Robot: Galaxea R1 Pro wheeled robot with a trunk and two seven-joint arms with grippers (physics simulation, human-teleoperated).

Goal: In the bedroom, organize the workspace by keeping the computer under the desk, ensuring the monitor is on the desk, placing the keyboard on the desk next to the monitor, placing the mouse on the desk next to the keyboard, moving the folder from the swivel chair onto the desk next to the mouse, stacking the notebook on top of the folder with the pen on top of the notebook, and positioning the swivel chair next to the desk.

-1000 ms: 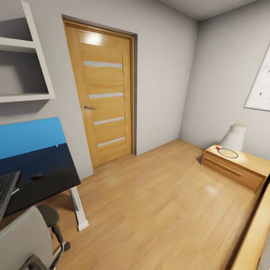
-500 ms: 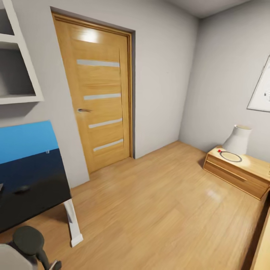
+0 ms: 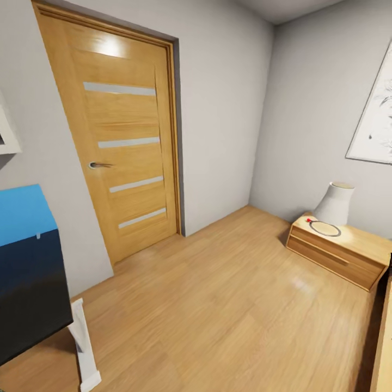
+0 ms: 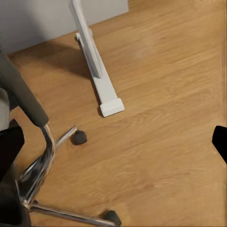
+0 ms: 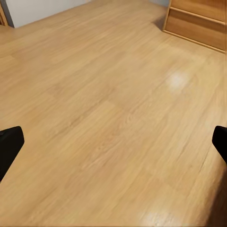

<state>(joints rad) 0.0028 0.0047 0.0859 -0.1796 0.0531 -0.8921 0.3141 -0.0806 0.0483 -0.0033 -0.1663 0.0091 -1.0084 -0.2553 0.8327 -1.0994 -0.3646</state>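
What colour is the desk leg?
White: the desk leg, with its flat foot on the wood floor, shows best in the left wrist view.

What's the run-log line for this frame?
phase: in transit | head view: door, desk corner, nightstand with lamp | left wrist: swivel chair base, desk leg | right tool: open over bare floor

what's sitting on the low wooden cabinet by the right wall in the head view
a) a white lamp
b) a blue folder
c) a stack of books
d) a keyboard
a: a white lamp with a flared shade stands on the low wooden cabinet, beside a thin ring with a small red mark.
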